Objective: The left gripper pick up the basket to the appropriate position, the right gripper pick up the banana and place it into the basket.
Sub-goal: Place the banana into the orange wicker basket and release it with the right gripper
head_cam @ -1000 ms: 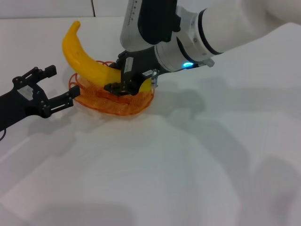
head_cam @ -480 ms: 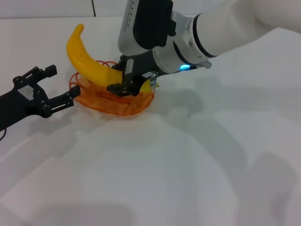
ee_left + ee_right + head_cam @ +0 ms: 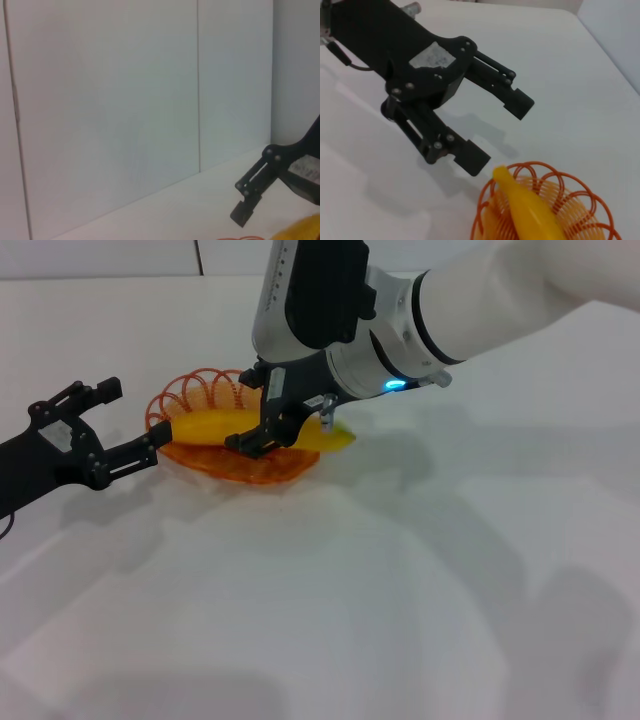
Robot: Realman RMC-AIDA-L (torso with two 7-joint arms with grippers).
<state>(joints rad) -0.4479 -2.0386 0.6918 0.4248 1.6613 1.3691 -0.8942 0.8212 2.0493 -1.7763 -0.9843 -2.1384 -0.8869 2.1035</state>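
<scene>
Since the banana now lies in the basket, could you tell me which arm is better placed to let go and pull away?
The right: its pincer sits directly over the banana in the basket, while the left pincer waits open beside the rim.

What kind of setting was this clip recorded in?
Likely a robot lab or test bench: a plain white table with a white panelled wall behind, holding only an orange wire basket and a banana.

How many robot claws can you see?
2. The left gripper sits open beside the basket. The right gripper is over the basket, above the banana.
</scene>
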